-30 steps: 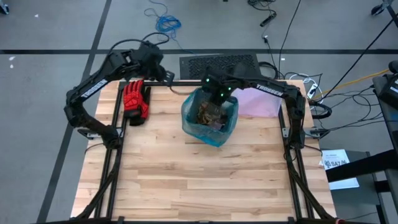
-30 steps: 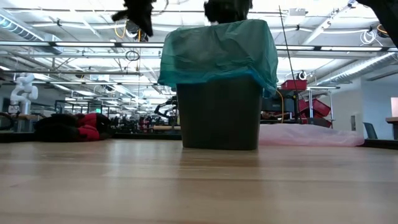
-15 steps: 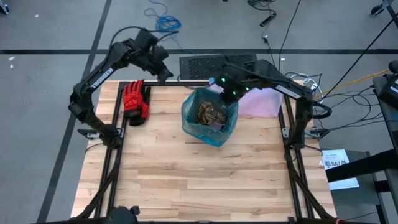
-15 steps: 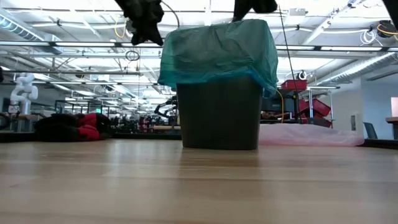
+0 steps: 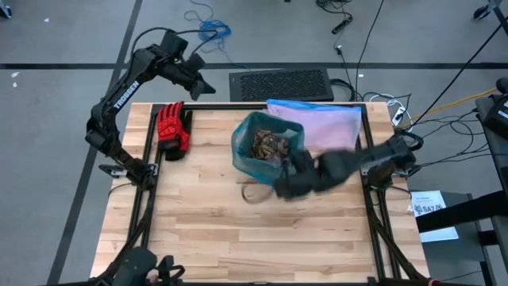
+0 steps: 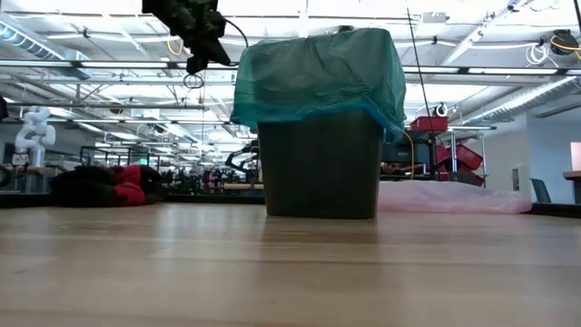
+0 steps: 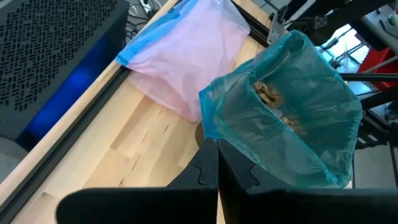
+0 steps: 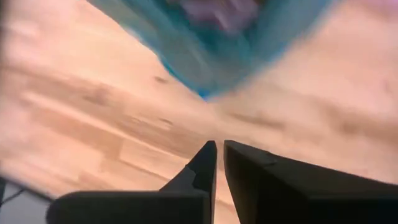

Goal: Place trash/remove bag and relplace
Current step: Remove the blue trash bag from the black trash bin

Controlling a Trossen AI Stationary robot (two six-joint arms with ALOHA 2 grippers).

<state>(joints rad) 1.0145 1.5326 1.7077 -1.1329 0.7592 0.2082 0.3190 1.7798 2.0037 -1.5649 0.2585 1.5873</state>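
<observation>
Right arm swings off the bin; liner still in place

The right end effector [image 5: 284,187], which hung over the bin's far rim a second ago, has swept across to the near-right side of the bin [image 6: 320,163], well above the desk; its fingers stand nearly together with only a slit between them, holding nothing. The left end effector [image 5: 200,85] is still past the far-left desk corner, pressed shut and empty. The bag [image 5: 268,148] remains stretched over the bin at mid-desk with trash [image 5: 271,145] inside, so removal looks not yet begun.
</observation>
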